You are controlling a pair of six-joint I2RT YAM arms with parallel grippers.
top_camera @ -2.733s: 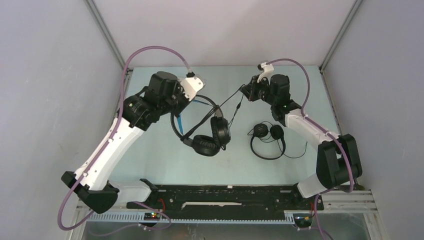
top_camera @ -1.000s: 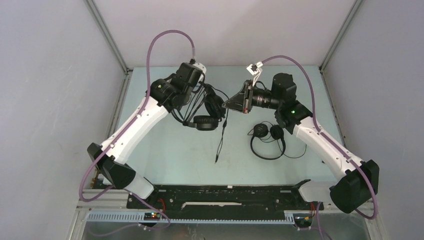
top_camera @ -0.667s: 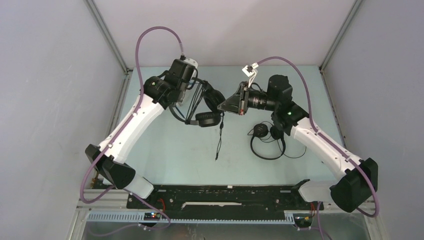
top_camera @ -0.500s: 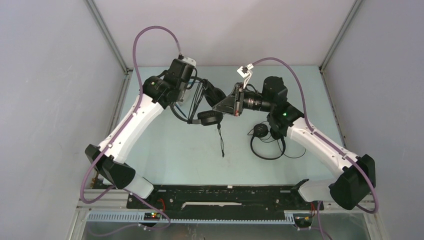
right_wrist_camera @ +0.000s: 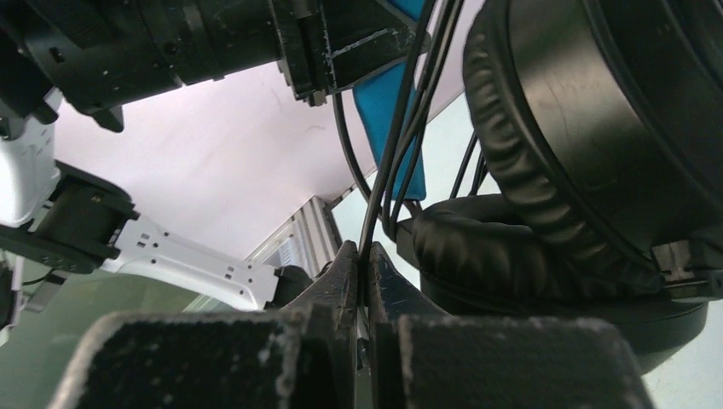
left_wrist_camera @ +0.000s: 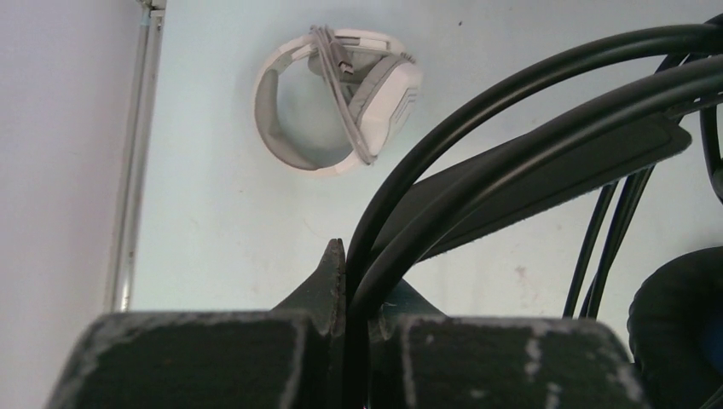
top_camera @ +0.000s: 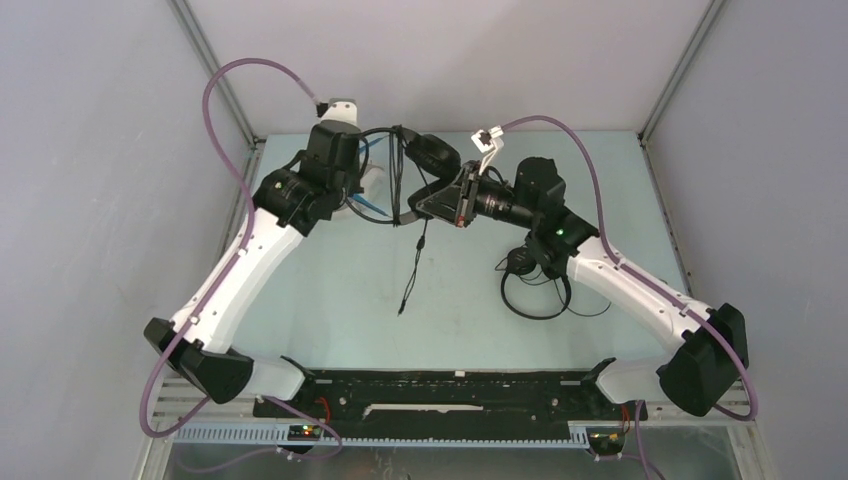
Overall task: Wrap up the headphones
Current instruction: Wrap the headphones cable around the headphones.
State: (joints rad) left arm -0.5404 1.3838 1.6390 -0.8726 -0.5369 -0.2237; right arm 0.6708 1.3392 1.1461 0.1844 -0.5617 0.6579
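My left gripper (top_camera: 377, 168) is shut on the thin headband (left_wrist_camera: 546, 162) of the black headphones (top_camera: 434, 156), holding them above the table at the back. Their padded ear cups (right_wrist_camera: 597, 128) and blue lining (right_wrist_camera: 392, 102) fill the right wrist view. My right gripper (top_camera: 425, 203) is shut on their black cable (right_wrist_camera: 401, 128), just below the cups. The cable's loose end (top_camera: 408, 290) hangs toward the table. The white-grey headphones (left_wrist_camera: 337, 102), cable wound round them, lie on the table below the left wrist. The slim black headphones (top_camera: 535, 282) lie under the right arm.
Metal frame posts (top_camera: 215, 75) and grey walls close in the pale table (top_camera: 330, 300) at the left, back and right. A black rail (top_camera: 450, 395) runs along the near edge between the arm bases.
Both arms have carried the black headphones toward the back left and higher. The right gripper followed to the left along the cable, and the hanging cable end swung left.
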